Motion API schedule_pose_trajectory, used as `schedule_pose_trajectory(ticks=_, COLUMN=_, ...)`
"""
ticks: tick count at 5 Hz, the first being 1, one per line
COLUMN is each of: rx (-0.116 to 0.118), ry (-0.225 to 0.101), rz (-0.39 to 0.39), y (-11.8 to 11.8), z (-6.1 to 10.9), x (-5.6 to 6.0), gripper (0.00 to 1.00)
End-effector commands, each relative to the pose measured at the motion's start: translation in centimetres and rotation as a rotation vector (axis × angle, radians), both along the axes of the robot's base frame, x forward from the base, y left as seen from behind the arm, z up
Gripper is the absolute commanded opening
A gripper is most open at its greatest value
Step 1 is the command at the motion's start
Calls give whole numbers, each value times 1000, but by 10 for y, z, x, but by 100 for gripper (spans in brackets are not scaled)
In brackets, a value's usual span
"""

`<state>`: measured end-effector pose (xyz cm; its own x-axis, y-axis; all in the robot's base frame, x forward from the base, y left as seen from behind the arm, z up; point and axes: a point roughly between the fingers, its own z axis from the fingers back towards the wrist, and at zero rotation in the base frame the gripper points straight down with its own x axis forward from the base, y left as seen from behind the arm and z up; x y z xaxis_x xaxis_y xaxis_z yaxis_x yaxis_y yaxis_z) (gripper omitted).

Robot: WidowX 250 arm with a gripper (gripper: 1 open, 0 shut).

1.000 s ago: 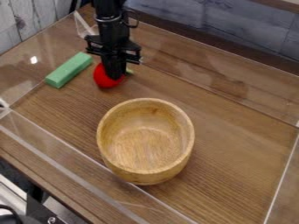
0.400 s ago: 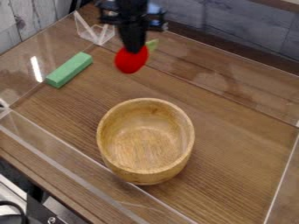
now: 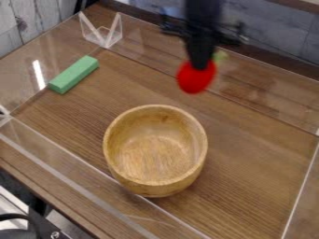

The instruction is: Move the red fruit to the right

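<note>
Above the wooden worktop [image 3: 249, 140], beyond the round, smooth wooden bowl [image 3: 156, 151], the blurred dark jaws [image 3: 200, 58] were clamped on the rounded red fruit [image 3: 195, 78] with its green top.

My claw [image 3: 200, 58] and the red fruit [image 3: 196, 77] are now well to the right of where they were, away from the green block [image 3: 74, 75] and above the far right side of the wooden bowl [image 3: 155, 150].
</note>
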<state>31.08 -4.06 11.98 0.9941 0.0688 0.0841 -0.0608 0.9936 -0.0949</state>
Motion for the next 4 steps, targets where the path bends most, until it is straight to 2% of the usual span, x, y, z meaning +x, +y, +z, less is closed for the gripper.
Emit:
schedule_pose_trajectory(ticks=1, rx=-11, ry=-61, rz=-23, y=-42, z=5, x=-1, gripper=0)
schedule_pose_trajectory(ticks=2, rx=-12, ry=-48, rz=-22, y=-76, z=-12, x=-6, gripper=0)
schedule_pose_trajectory(ticks=3, rx=-11, ry=-38, rz=-22, y=-94, z=-25, x=-11, gripper=0)
schedule_pose_trajectory(ticks=4, rx=-17, ry=-35, rz=-21, y=-101, z=-36, x=-15, gripper=0)
